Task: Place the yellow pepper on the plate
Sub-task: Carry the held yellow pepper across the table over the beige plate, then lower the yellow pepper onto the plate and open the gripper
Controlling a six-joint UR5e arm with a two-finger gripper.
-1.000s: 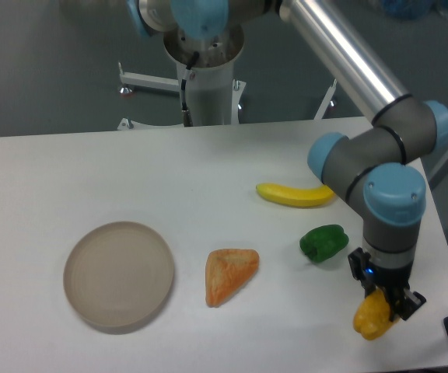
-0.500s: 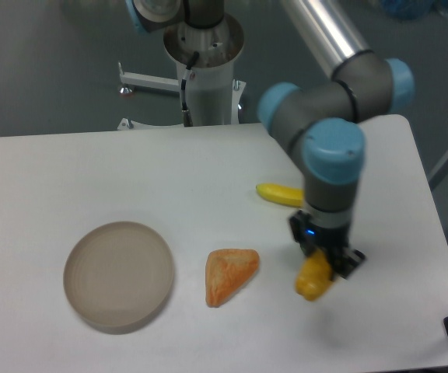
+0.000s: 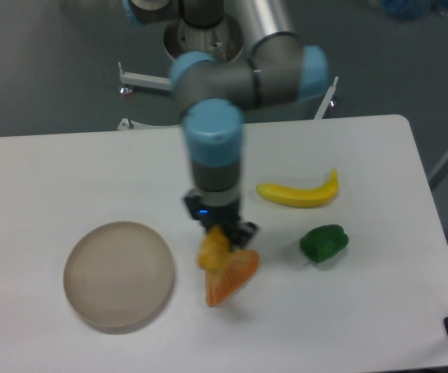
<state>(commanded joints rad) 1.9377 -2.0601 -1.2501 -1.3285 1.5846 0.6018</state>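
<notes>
The yellow pepper (image 3: 213, 250) hangs in the air high above the orange wedge, with my gripper (image 3: 217, 237) shut on its top. It is a small blocky yellow-orange piece, partly blurred. The plate (image 3: 119, 274) is a round beige-grey dish lying on the table to the left of the gripper, with nothing on it. A short gap of bare table separates the pepper from the plate's right rim.
An orange wedge-shaped food piece (image 3: 233, 279) lies directly under the held pepper. A green pepper (image 3: 323, 242) sits to the right, and a yellow banana (image 3: 299, 193) lies behind it. The arm's base (image 3: 204, 54) stands at the table's far edge.
The arm has swung left across the table, carrying the yellow pepper from the front right corner to above the orange wedge. The banana and green pepper are uncovered again.
</notes>
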